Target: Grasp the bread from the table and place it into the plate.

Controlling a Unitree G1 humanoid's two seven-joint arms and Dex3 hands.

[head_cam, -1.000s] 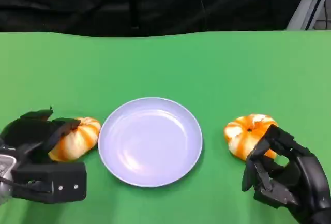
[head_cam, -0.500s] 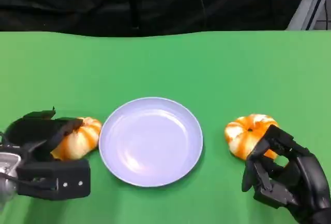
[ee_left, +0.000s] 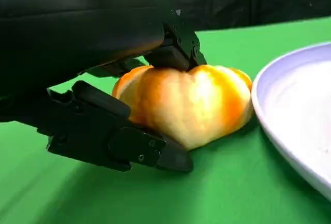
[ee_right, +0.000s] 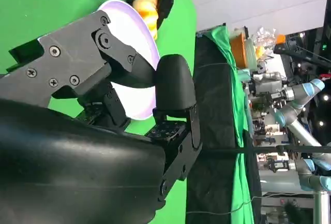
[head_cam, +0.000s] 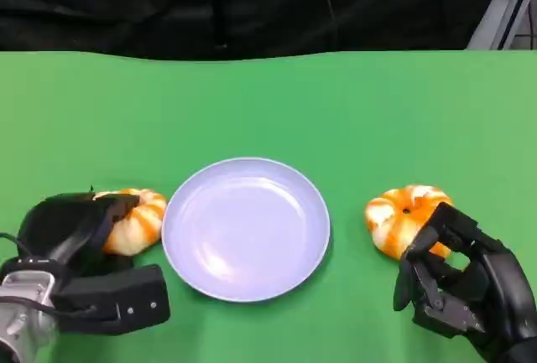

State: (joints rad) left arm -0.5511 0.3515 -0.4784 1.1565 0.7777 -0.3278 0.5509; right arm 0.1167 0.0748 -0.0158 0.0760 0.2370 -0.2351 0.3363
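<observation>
Two hands are in play: our left hand [head_cam: 80, 250] closes around the left bread [head_cam: 132, 219], which sits on the green counter [head_cam: 336, 103] touching the plate [head_cam: 246, 227]. Our right hand [head_cam: 466, 292] curls empty beside the other bread [head_cam: 404, 216]. A loose hold could let it slip against the rim.

Bright, even overhead light — soft shadows, faint plate [head_cam: 246, 229] sheen — blurred close-up wrist views.
</observation>
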